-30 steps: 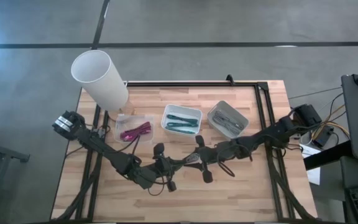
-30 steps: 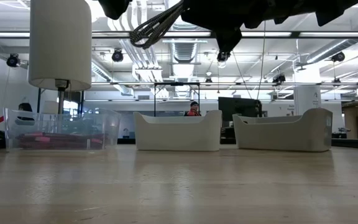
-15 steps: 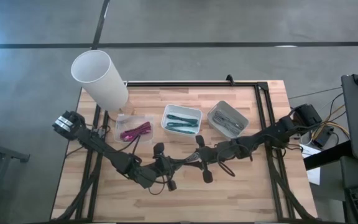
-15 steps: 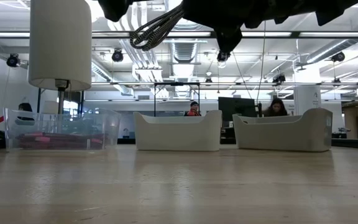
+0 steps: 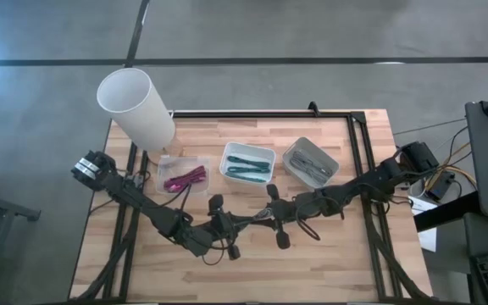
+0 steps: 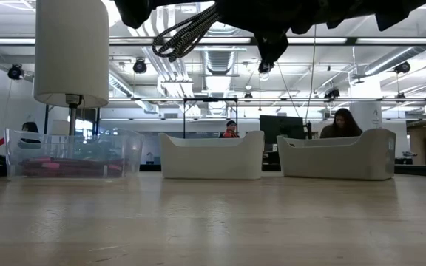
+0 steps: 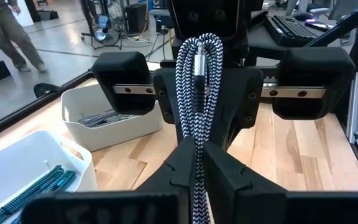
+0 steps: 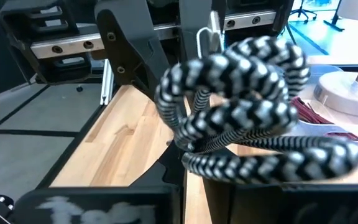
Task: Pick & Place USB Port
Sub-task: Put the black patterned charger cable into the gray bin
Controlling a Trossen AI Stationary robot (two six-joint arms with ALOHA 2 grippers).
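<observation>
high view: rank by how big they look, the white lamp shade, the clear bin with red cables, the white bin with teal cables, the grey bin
1. White lamp shade, though it stands nearer the camera.
2. Grey bin, white bin and clear bin: too alike to rank.

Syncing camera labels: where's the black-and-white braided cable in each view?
High: braided cable, table centre, between the two grippers.
Low: top, left of centre, hanging high above the table.
Left wrist: centre, running up between the jaws.
Right wrist: bundled loops, centre.
Shared landmark: grey bin.
</observation>
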